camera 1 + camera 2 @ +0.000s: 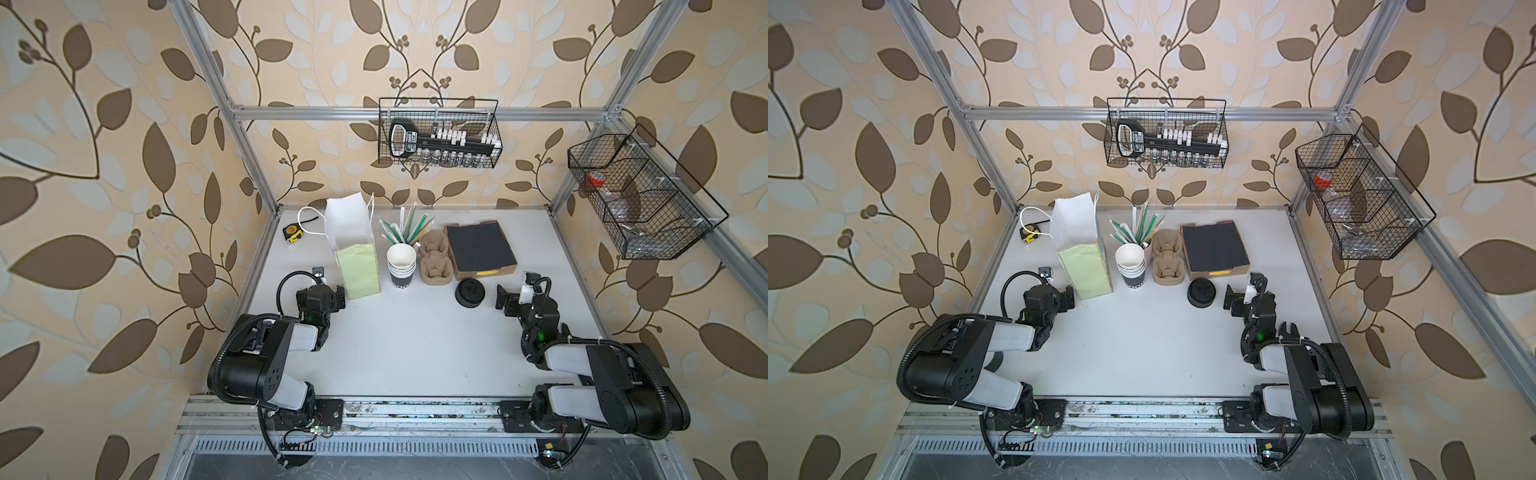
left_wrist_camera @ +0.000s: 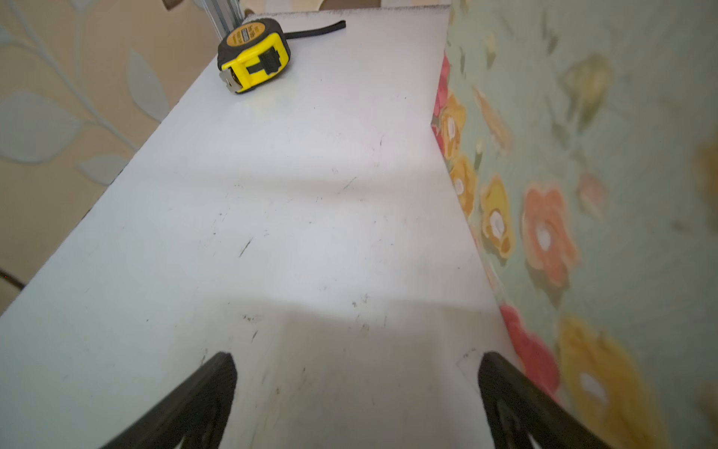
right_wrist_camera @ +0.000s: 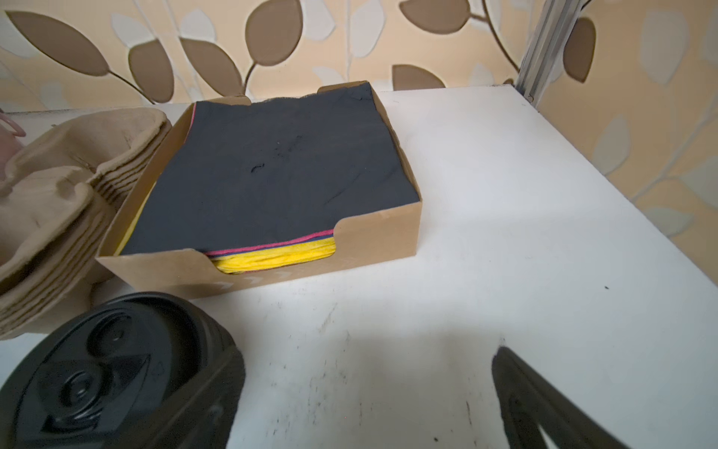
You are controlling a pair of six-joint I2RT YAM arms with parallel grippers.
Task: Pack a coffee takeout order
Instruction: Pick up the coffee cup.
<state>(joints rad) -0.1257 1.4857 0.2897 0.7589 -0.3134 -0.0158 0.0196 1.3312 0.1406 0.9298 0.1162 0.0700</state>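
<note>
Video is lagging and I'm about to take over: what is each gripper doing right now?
Left gripper: open, holding nothing.
Right gripper: open, holding nothing.

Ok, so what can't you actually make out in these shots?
Paper bag contents: its own walls hide the bottom in both top views.
Lid stack count: blurred, cut off by the right wrist view's edge.
Sheets under the dark sheet: only edges show at the box's notch.
Side wire basket items: too small, behind mesh.
</note>
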